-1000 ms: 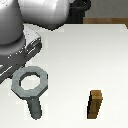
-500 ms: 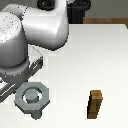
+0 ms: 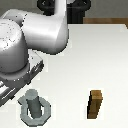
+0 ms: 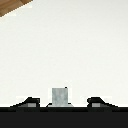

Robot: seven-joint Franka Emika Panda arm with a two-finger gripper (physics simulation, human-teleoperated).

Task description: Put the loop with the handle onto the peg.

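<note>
The loop with the handle point(image 3: 36, 116), a flat grey octagonal ring, lies low around the peg point(image 3: 32, 101). The peg is an upright grey cylinder that rises through the ring's hole, near the front of the table on the exterior view's left. My arm's bulky white body hangs just above and beside them and hides the gripper in that view. In the wrist view my gripper point(image 4: 63, 101) is open. A small grey piece, seemingly the loop's handle point(image 4: 60, 95), sits between the dark fingertips point(image 4: 30, 102) with a gap on each side.
A brown wooden square-sided block point(image 3: 95, 104) stands upright on the white table point(image 3: 95, 55), on the exterior view's right of the peg. The robot's dark base point(image 3: 62, 6) is at the far edge.
The ring has come down from higher up and now sits around the peg, which sticks up through its hole. The arm has moved lower and nearer.
</note>
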